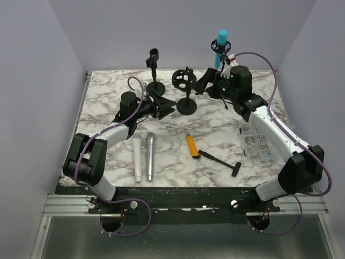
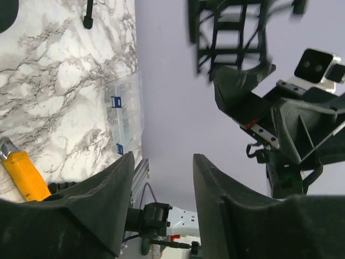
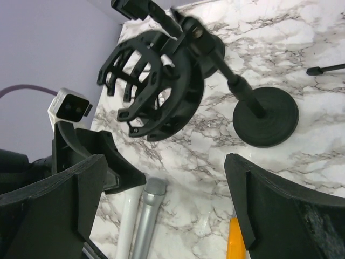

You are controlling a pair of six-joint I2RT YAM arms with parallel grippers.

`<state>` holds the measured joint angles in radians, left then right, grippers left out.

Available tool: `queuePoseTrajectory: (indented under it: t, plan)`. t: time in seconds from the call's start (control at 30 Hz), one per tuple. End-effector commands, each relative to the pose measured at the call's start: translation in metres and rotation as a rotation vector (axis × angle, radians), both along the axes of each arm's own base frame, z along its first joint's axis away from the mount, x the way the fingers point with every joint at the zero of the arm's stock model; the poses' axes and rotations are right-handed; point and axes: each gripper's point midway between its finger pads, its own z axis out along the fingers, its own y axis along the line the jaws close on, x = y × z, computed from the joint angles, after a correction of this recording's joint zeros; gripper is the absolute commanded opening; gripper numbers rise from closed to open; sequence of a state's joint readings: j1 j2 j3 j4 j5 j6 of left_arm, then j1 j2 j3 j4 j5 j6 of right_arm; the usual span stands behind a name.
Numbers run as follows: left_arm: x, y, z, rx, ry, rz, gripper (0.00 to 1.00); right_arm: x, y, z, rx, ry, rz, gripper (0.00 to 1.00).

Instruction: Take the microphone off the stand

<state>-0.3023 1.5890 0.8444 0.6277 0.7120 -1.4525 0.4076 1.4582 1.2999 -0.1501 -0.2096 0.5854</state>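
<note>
No legible text, label or number anywhere.

A white table veined with grey marble is boxed in by plain lavender walls at the back and on both sides. The light is soft and even. A ribbed aluminium rail runs along the near edge.

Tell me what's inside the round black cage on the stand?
Nothing is in the round black plastic cage: white marble tabletop shows through its ribs. Its back rim is partly hidden by the front one.
</note>
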Motion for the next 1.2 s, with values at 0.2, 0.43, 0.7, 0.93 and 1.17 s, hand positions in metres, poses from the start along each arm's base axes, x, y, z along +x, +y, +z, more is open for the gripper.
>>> queuePoseTrajectory:
  t: [0.2, 0.43, 0.7, 0.93, 1.17]
  plan:
    - [0.003, 0.01, 0.012, -0.012, -0.085, -0.018, 0.55, 0.043, 0.005, 0.016, 0.149, 0.009, 0.026, 1.0]
    - [-0.02, 0.014, 0.014, 0.051, -0.17, -0.076, 0.63, 0.058, 0.006, 0.027, 0.158, -0.036, 0.034, 1.0]
    - [-0.042, 0.044, 0.03, 0.464, -0.473, -0.092, 0.71, 0.093, 0.023, 0.021, 0.125, -0.054, 0.091, 1.0]
    - [-0.044, 0.08, 0.072, 0.732, -0.689, 0.019, 0.75, 0.098, 0.033, 0.019, 0.124, -0.074, 0.152, 0.89]
    - [-0.053, 0.081, 0.088, 0.696, -0.793, 0.015, 0.79, 0.103, 0.037, 0.002, 0.126, -0.057, 0.164, 0.79]
